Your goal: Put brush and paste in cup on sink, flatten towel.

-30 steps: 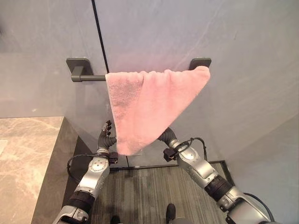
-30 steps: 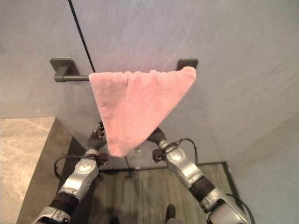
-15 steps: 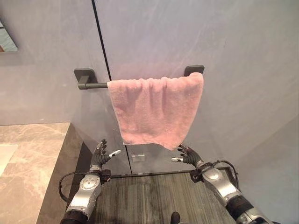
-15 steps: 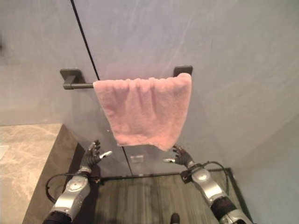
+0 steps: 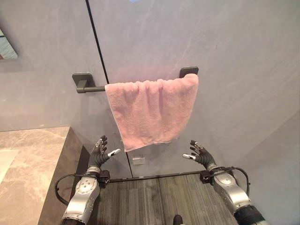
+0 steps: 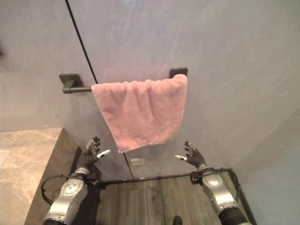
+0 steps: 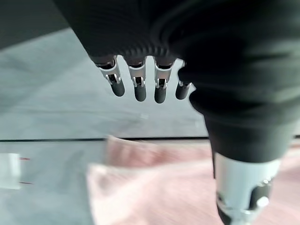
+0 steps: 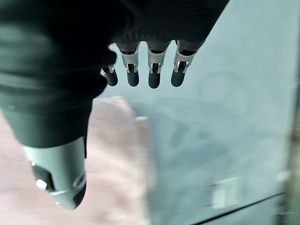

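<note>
Hovering with fingers straight and spread, the left robot hand (image 5: 99, 151) sits at the lower left of the frame and the right robot hand (image 5: 200, 153) at the lower right. Both hold nothing, and both are well apart from the cloth above and between them.

That cloth, a pink terry towel (image 5: 152, 111), hangs at the frame's centre over a dark grey metal wall rail (image 5: 91, 88). It is spread along most of the rail up to the right-hand mount (image 5: 188, 71), with a bare stretch of rail left at the upper left. Its top edge is lightly rippled and its lower edge runs somewhat unevenly, lower toward the left, but the face hangs in one broad sheet. By my judgement the towel step looks finished or nearly so, needing at most a small tug to level the hem.

A beige marbled stone counter (image 5: 33, 164) fills the lower left corner, so I cannot judge how the brush, paste and cup part stands.

Counted: two robot hands, one towel, one rail with two mounts, one counter.
</note>
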You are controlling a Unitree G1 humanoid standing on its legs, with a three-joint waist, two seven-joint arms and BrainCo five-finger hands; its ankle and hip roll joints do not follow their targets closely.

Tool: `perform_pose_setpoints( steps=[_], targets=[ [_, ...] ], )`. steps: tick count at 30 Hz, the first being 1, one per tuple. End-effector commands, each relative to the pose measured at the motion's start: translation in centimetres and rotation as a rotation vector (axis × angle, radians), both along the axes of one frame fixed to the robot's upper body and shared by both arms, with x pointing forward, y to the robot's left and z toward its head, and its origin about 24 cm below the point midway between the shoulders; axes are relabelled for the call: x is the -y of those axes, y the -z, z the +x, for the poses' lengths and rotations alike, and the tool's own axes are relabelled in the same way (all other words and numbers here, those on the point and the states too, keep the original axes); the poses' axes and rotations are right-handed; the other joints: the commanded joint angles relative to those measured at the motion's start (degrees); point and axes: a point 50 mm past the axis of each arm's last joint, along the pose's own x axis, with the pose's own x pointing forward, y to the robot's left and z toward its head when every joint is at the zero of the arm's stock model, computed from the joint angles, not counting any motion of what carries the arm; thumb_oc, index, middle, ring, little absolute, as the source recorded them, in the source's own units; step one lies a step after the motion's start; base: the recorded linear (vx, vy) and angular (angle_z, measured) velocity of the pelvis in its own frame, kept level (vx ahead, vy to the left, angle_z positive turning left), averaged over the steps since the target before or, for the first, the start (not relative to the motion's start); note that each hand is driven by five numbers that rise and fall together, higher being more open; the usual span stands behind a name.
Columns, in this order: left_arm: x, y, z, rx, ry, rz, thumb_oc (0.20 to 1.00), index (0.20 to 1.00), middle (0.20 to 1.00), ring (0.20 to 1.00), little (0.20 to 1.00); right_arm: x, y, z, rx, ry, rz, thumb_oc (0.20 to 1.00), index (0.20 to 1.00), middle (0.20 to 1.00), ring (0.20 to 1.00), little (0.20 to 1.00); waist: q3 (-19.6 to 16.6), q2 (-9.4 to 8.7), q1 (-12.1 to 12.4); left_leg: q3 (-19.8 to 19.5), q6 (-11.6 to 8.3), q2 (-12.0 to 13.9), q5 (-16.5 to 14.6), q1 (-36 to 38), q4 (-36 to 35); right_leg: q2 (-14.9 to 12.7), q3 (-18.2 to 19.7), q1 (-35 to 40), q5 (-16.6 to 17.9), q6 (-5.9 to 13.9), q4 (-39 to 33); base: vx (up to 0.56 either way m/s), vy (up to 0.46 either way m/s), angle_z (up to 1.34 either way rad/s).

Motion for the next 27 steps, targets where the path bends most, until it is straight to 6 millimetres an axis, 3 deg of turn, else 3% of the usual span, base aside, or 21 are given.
perform_pose_setpoints(
  steps=[1, 3, 4, 5, 7, 10, 14, 16, 19, 21, 27],
  targets=[
    [-2.2, -3.5, 0.8, 0.136, 0.037, 0.118, 1.000, 1.000, 1.000, 1.000, 1.000, 0.1, -3.4, 1.6, 0.178, -0.035, 0.057, 1.000, 1.000, 1.000, 1.000, 1.000, 0.79, -2.87, -0.68, 0.65, 1.07, -0.88, -0.12, 0.06, 0.22, -3.48, -0.37, 4.66, -2.65, 2.44, 0.40, 0.00, 0.000, 0.00],
    [-3.3, -5.5, 0.0, 0.192, 0.069, 0.205, 1.000, 1.000, 1.000, 1.000, 1.000, 0.9, -4.8, 1.1, 0.231, -0.061, 0.056, 1.000, 1.000, 1.000, 1.000, 1.000, 0.89, -2.83, -0.65, 0.62, 1.06, -0.91, -0.16, 0.04, 0.22, -3.53, -0.31, 4.56, -2.56, 2.50, 0.40, 0.00, 0.000, 0.00],
    [-4.6, -8.9, -1.3, 0.286, 0.143, 0.288, 1.000, 1.000, 1.000, 1.000, 1.000, 2.0, -6.9, 0.0, 0.297, -0.134, 0.083, 1.000, 1.000, 1.000, 1.000, 1.000, 1.01, -2.76, -0.48, 0.63, 0.89, -0.95, -0.02, -0.12, 0.22, -3.61, -0.36, 4.36, -2.37, 2.74, 0.40, 0.00, 0.000, 0.00],
    [-5.0, -10.4, -1.8, 0.329, 0.179, 0.324, 1.000, 1.000, 1.000, 1.000, 1.000, 2.5, -7.8, -0.4, 0.323, -0.173, 0.077, 1.000, 1.000, 1.000, 1.000, 1.000, 1.00, -2.80, -0.40, 0.64, 0.77, -0.95, 0.04, -0.18, 0.22, -3.68, -0.44, 4.37, -2.33, 2.88, 0.40, 0.00, 0.000, 0.00],
    [-5.2, -11.0, -2.3, 0.345, 0.199, 0.325, 1.000, 1.000, 1.000, 1.000, 1.000, 2.9, -8.1, -0.9, 0.329, -0.188, 0.084, 1.000, 1.000, 1.000, 1.000, 1.000, 0.91, -2.90, -0.40, 0.61, 0.67, -0.96, 0.08, -0.18, 0.22, -3.72, -0.51, 4.39, -2.30, 3.00, 0.40, 0.00, 0.000, 0.00],
    [-5.8, -13.9, -3.5, 0.428, 0.253, 0.380, 1.000, 1.000, 1.000, 1.000, 1.000, 4.0, -9.8, -1.8, 0.384, -0.228, 0.095, 1.000, 1.000, 1.000, 1.000, 1.000, 0.60, -3.04, -0.29, 0.40, 0.39, -0.98, 0.26, -0.33, 0.22, -3.84, -0.78, 4.33, -2.24, 3.31, 0.40, 0.00, 0.004, 0.02],
    [-6.2, -17.5, -4.5, 0.562, 0.266, 0.497, 1.000, 1.000, 1.000, 1.000, 1.000, 5.2, -13.2, -2.7, 0.519, -0.242, 0.040, 1.000, 1.000, 1.000, 1.000, 1.000, 0.41, -3.27, -0.06, 0.19, 0.16, -1.08, 0.33, -0.59, 0.22, -4.02, -0.89, 4.20, -2.12, 3.74, 0.40, 0.00, 0.001, 0.01],
    [-6.1, -19.3, -4.7, 0.608, 0.316, 0.538, 1.000, 1.000, 1.000, 1.000, 1.000, 5.7, -15.7, -2.9, 0.600, -0.276, -0.096, 1.000, 1.000, 1.000, 1.000, 1.000, 0.34, -3.26, -0.03, 0.12, 0.06, -1.17, 0.41, -0.75, 0.22, -4.15, -0.98, 4.16, -1.96, 3.97, 0.40, -0.01, 0.010, 0.07],
    [-6.0, -20.7, -4.4, 0.636, 0.337, 0.596, 1.000, 1.000, 1.000, 1.000, 1.000, 5.7, -18.3, -3.0, 0.691, -0.309, -0.210, 1.000, 1.000, 1.000, 1.000, 1.000, 0.25, -3.14, -0.29, 0.14, 0.00, -1.25, 0.42, -0.67, 0.22, -4.20, -1.10, 4.31, -1.84, 4.07, 0.40, 0.00, 0.007, 0.05],
    [-5.9, -21.1, -4.3, 0.654, 0.343, 0.599, 1.000, 1.000, 1.000, 1.000, 1.000, 5.6, -18.7, -2.9, 0.715, -0.305, -0.195, 1.000, 1.000, 1.000, 1.000, 1.000, 0.26, -3.10, -0.37, 0.14, -0.03, -1.26, 0.42, -0.60, 0.22, -4.22, -1.16, 4.40, -1.81, 4.12, 0.40, 0.01, 0.004, 0.03],
    [-4.9, -21.4, -3.6, 0.783, 0.338, 0.362, 1.000, 1.000, 1.000, 1.000, 1.000, 4.2, -19.3, -2.1, 0.853, -0.247, 0.122, 1.000, 1.000, 1.000, 1.000, 1.000, 0.34, -2.92, -0.58, 0.20, 0.22, -1.36, 0.09, -0.42, 0.22, -4.46, -0.93, 4.38, -1.78, 4.07, 0.40, 0.00, 0.000, 0.00]
  ],
)
